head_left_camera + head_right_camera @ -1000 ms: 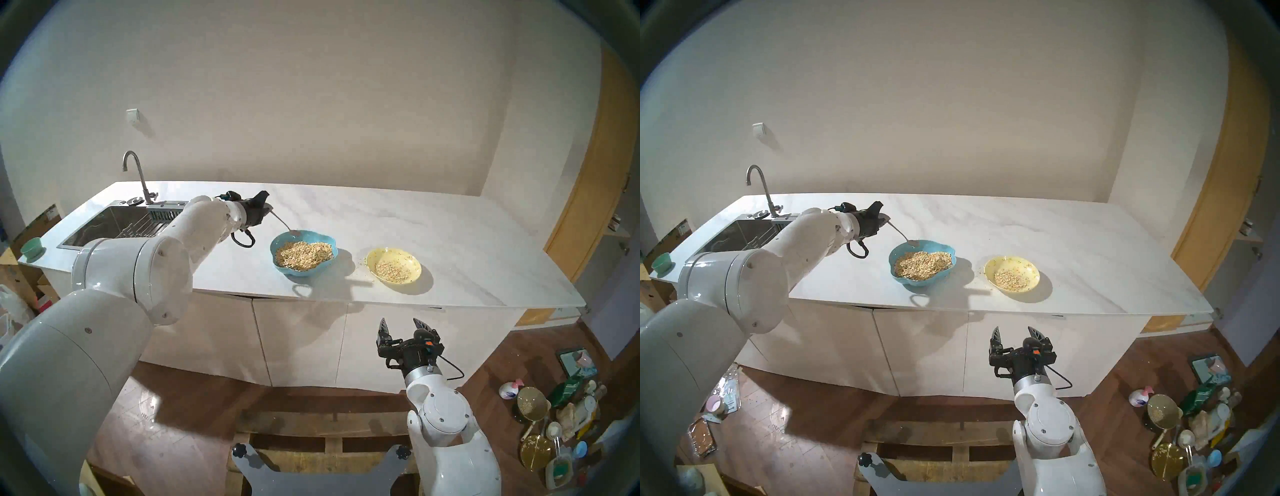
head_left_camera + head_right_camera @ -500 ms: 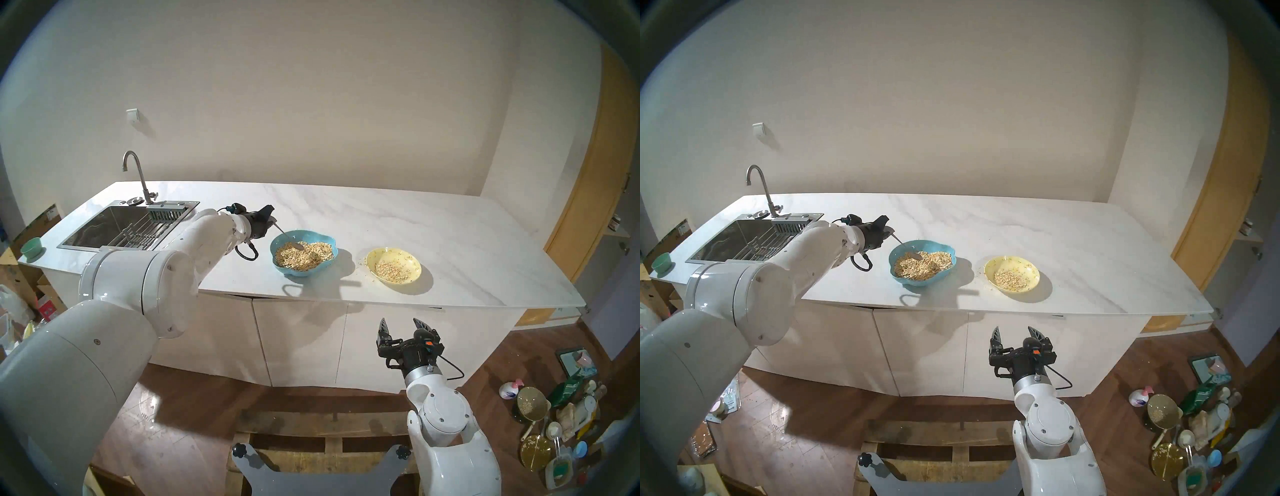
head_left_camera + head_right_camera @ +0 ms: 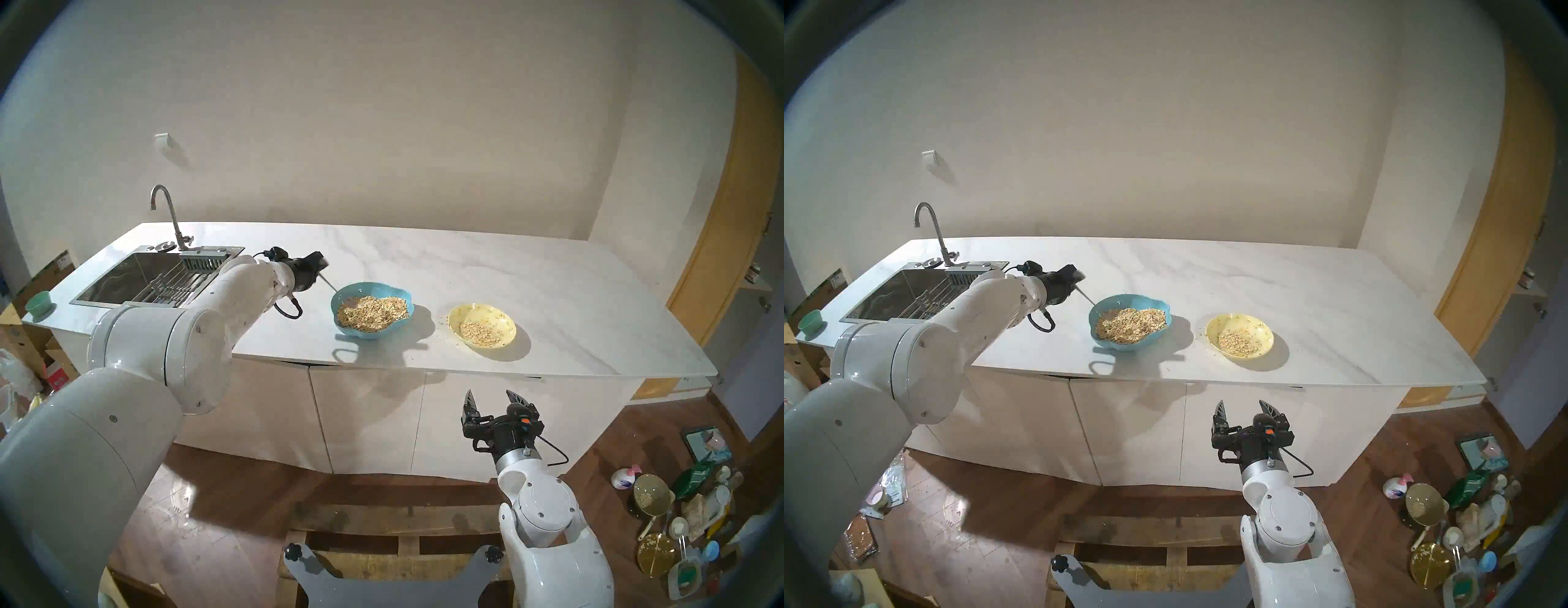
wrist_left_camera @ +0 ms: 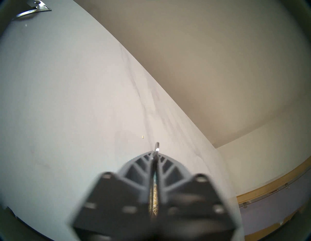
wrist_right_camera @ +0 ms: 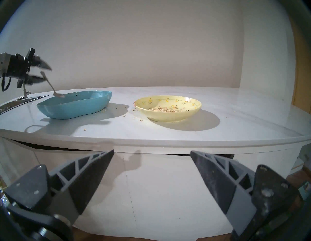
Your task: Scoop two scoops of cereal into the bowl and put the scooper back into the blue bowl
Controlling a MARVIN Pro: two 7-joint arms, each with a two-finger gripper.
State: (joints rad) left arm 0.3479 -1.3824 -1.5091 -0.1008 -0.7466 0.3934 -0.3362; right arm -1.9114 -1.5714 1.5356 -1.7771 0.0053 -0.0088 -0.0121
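Observation:
The turquoise lobed blue bowl (image 3: 369, 333) holds a heap of cereal (image 3: 373, 312) on the white counter. The yellow speckled bowl (image 3: 502, 325) to its right holds a small patch of flakes (image 3: 477, 330). My left gripper (image 3: 323, 266) is just left of the blue bowl. In its own wrist view the fingers press together on the spoon (image 4: 157, 145) handle. In the right wrist view the blurred fingertips look a little apart around it. The spoon (image 3: 329, 283) slants down over the bowl's left rim, its head just above the rim. My right gripper (image 3: 490, 395) is open and empty below the counter's front edge.
A steel sink (image 3: 140, 276) with a faucet (image 3: 169, 212) is at the counter's left, and a small green cup (image 3: 38, 303) stands at its left end. Loose flakes (image 3: 445, 323) lie between the bowls. Clutter (image 3: 679, 509) covers the floor at the right.
My left gripper lowered the spoon into the blue bowl, then drew back left, so the spoon head slid from the cereal's middle to the left rim. The right arm has not moved.

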